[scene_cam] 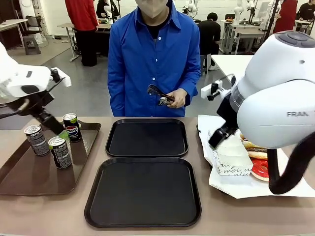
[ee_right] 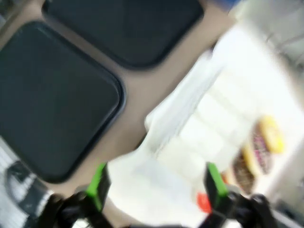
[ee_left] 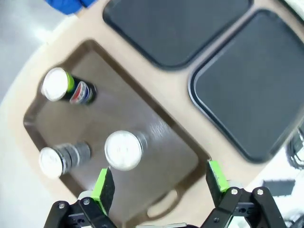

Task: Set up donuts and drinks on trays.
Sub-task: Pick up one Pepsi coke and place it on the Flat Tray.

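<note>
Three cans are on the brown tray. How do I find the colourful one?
Find the long brown tray at the table's left end, as the robot sees it. Of its three cans, the colourful can stands farthest back. Only it has a red-and-blue logo; the other two cans are grey-and-black.

We see two empty black trays (scene_cam: 146, 137), one behind the other. Three dark cans (scene_cam: 59, 152) stand upright on a brown tray (scene_cam: 29, 173) at left; donuts (scene_cam: 259, 168) lie on white paper (scene_cam: 231, 189) at right.
</note>
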Tool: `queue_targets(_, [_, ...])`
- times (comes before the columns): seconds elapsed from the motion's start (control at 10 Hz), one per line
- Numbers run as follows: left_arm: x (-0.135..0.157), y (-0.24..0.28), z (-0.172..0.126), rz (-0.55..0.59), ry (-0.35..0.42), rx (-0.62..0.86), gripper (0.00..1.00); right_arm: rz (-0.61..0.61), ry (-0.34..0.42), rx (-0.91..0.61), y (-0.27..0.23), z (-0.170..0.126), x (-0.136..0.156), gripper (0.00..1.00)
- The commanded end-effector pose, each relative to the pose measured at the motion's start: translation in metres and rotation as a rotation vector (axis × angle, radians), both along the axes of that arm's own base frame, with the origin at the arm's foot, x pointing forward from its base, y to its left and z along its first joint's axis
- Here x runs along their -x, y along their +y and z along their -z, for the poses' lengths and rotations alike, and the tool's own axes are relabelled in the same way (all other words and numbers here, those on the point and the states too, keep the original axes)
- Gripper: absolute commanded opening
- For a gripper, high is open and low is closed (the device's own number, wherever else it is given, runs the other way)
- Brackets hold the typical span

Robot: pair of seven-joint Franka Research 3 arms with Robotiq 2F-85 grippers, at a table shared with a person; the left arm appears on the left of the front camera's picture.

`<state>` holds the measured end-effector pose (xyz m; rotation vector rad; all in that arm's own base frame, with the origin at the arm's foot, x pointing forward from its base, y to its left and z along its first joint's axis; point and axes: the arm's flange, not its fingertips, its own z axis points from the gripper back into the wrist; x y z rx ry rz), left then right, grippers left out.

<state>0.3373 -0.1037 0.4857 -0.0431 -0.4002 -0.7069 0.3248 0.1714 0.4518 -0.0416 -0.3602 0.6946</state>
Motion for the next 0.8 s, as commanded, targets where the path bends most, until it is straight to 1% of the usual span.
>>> queue_targets(0.0, [0.120, 0.038, 0.073, 0.012, 0.026, -0.040, 1.00, 0.034, 0.127, 0.070, -0.069, 0.090, 0.154, 1.00])
queue_targets(0.1, [0.118, 0.034, 0.082, 0.016, 0.044, -0.069, 1.00, 0.053, 0.148, 0.080, -0.076, 0.093, 0.144, 1.00])
queue_targets(0.2, [0.014, 0.007, -0.007, 0.000, 0.040, -0.018, 1.00, 0.017, 0.083, 0.052, -0.004, 0.000, 0.017, 1.00])
queue_targets(0.4, [0.014, 0.007, -0.007, 0.000, 0.040, -0.018, 1.00, 0.017, 0.083, 0.052, -0.004, 0.000, 0.017, 1.00])
queue_targets(0.5, [0.014, 0.007, -0.007, 0.000, 0.040, -0.018, 1.00, 0.033, 0.125, 0.080, -0.009, -0.005, 0.030, 1.00])
queue_targets(0.6, [0.021, 0.008, -0.011, -0.001, 0.054, -0.035, 1.00, 0.136, 0.115, -0.426, -0.060, -0.010, 0.025, 1.00])
queue_targets(0.7, [0.014, 0.041, -0.007, -0.086, 0.051, 0.288, 1.00, 0.191, 0.076, -0.700, -0.106, -0.012, 0.030, 1.00])
